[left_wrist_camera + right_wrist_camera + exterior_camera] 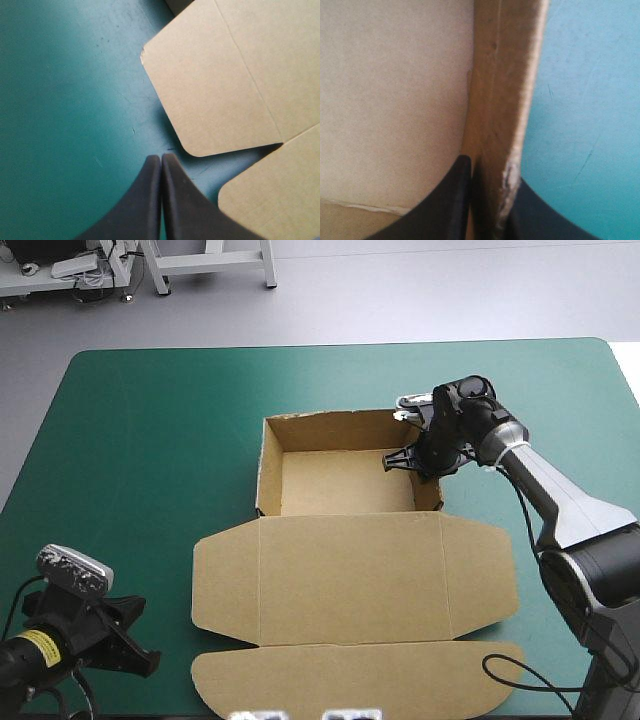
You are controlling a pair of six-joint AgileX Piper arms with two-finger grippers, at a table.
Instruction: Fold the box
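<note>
Brown cut-board box (350, 575) sits mid-counter as an open tray. Its four walls are raised toward the far side and the lid lies flat on the near side with its rounded side flaps spread out.

Counter with teal-green cover (150, 440): bare around the box on all sides.

Right claw (420, 460), two black fin-shaped fingers, is at the tray's right wall near the far right corner. In the right wrist view the right claw (490, 167) straddles that wall of the box (502, 100), one finger inside the tray and one outside over the counter (585, 100). The fingers are still closing on the board, whose top edge looks scuffed just at the outer finger.

Left claw (135, 640) is near the counter's near left corner, apart from the box. In the left wrist view the left claw (161, 157) is clenched, with its fingers meeting in one point and nothing between them. It is over bare counter (65, 100). The box (225, 85) shows ahead of it and to one side: the rounded corner of a lid side flap, and a second rounded flap edge nearer the claw. Neither touches it.
</note>
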